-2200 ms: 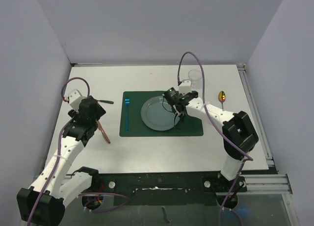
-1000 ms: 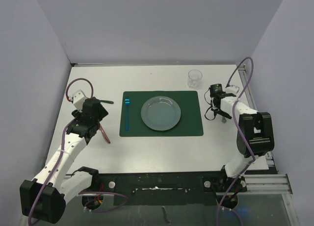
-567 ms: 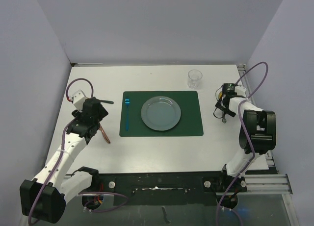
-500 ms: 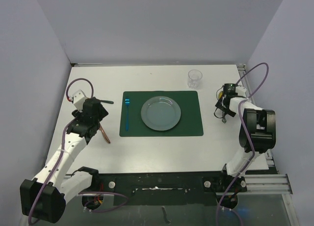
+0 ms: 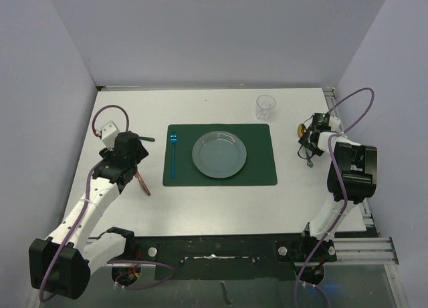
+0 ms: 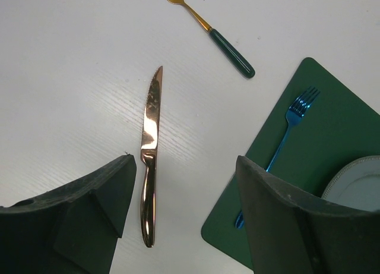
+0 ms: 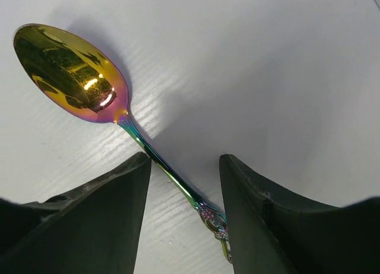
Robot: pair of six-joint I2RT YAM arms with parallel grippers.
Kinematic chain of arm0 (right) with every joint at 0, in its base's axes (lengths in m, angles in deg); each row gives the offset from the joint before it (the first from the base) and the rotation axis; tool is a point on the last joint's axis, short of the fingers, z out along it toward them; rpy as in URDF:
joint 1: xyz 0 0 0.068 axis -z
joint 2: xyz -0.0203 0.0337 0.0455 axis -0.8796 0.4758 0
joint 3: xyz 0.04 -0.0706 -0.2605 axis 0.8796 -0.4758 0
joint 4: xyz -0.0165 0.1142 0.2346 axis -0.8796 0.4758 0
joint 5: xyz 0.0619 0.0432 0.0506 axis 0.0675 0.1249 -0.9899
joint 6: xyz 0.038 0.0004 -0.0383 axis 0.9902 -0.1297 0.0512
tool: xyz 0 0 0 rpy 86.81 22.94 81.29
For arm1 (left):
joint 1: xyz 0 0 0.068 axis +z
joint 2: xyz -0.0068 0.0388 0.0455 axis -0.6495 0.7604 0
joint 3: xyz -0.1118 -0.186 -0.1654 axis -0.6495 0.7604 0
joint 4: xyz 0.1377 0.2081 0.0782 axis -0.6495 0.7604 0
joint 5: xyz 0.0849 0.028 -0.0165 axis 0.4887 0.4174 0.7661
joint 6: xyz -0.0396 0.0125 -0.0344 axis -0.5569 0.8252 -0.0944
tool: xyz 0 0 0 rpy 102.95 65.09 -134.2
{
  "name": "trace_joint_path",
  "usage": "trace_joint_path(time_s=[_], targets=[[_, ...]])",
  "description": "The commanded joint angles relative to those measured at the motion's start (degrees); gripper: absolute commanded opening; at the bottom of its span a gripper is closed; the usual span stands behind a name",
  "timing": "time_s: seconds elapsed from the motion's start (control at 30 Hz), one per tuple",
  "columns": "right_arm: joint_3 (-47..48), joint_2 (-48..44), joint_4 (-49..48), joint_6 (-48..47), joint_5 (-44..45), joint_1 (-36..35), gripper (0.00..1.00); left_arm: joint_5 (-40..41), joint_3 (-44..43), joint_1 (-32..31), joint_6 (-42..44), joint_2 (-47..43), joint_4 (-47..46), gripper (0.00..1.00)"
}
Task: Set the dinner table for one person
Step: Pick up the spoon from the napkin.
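Observation:
On the white dinner table [image 5: 200,201] lies a dark green placemat [image 5: 261,174] with a grey plate [image 5: 219,154] and a blue fork [image 5: 173,154] on it. An iridescent gold spoon [image 7: 71,69] lies flat at the right. My right gripper [image 7: 184,161] is low over it and open. Its fingers straddle the thin handle, which still rests on the table. In the top view the spoon [image 5: 302,129] shows its bowl and the end of its handle beside the right gripper [image 5: 309,147]. My left gripper [image 6: 184,167] hangs wide open and empty above the table. A rose-gold knife [image 6: 148,161] lies near its left finger.
A clear glass [image 5: 265,106] stands beyond the placemat's far right corner. A gold fork with a dark green handle [image 6: 231,53] lies far left, past the knife [image 5: 142,183]. The metal rail edge [image 5: 348,141] runs close behind the right arm.
My right arm has swung from over the plate to the spoon at the right, come down over its handle, and its jaws have narrowed. The left arm has barely shifted.

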Motion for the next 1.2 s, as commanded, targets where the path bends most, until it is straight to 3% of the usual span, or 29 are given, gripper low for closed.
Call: trace_joint_path(time_s=[0.0, 0.53, 0.9, 1.17], targets=[[1.60, 3.02, -1.88, -0.20, -5.07, 0.60, 0.49, -0.41, -3.04, -0.09, 0.26, 0.19, -3.16, 0.66], [3.10, 5.40, -2.44, -1.53, -14.71, 1.31, 0.00, -1.09, -2.42, -0.13, -0.31, 0.79, -3.65, 0.66], [1.77, 1.67, -2.11, -2.14, -15.71, 1.43, 0.00, -2.41, -1.78, -0.14, -0.86, 1.29, -4.54, 0.65], [-1.91, -8.07, -3.55, -2.04, -18.18, 1.36, 0.00, -3.94, -0.66, -0.20, -1.88, 1.64, -5.89, 0.65]])
